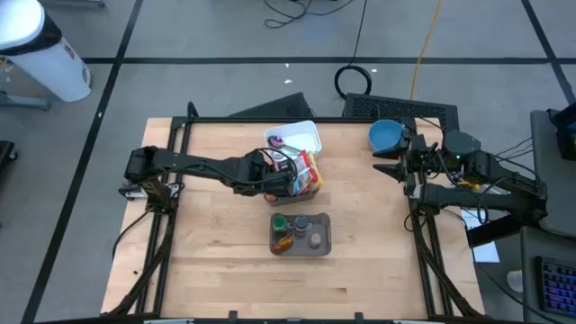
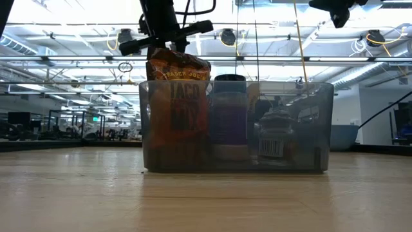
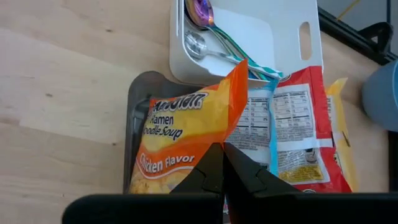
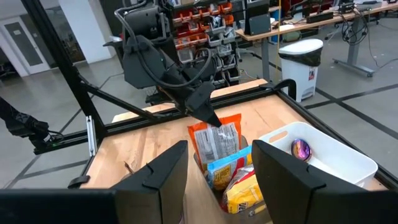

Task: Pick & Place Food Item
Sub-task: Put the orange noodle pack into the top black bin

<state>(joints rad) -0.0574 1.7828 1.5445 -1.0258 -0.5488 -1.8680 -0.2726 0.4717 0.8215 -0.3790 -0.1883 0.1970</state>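
Ramen packet [image 3: 180, 146] hung pinched at its top edge in left pincer [image 3: 222, 163], lifted above other packets [image 3: 297, 134] in a grey bin [image 3: 134, 124], beside white tray [image 3: 298, 37]. Judged mid-carry: picked, not yet placed. Next called for a release there, over the grey bin. Right pincer [image 4: 217, 163] waited at desk's right edge, fingers apart, empty. Printed flavour shown only by left wrist view; clear bin's jars [image 2: 230, 116] by low and high views.

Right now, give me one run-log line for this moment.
left gripper: shut on ramen packet, above grey bin | right gripper: open, idle at table's right | white tray: spoons inside
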